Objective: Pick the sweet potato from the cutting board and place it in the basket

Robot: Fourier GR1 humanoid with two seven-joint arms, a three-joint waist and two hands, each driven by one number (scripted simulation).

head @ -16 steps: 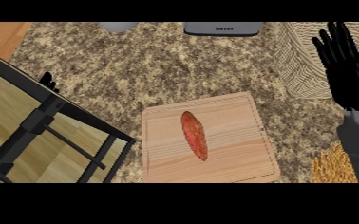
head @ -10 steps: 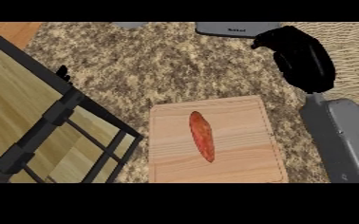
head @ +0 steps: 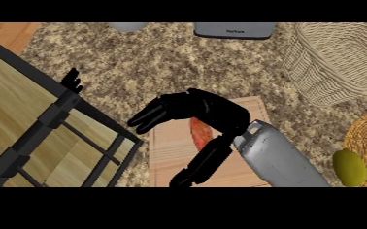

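Kitchen setting: speckled granite counter (head: 165, 63) carrying a wooden cutting board (head: 168, 148) and a wicker basket (head: 326, 63); the grey unit (head: 234, 29) at the far edge is possibly a countertop appliance.

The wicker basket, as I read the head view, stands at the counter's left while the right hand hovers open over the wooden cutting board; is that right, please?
Not quite: the head view shows the pale woven wicker basket at the counter's right, not its left. The rest holds: the black right hand hovers open over the wooden cutting board.

Woven wicker basket (head: 326, 63), wooden cutting board (head: 168, 150), speckled stone counter (head: 165, 63).
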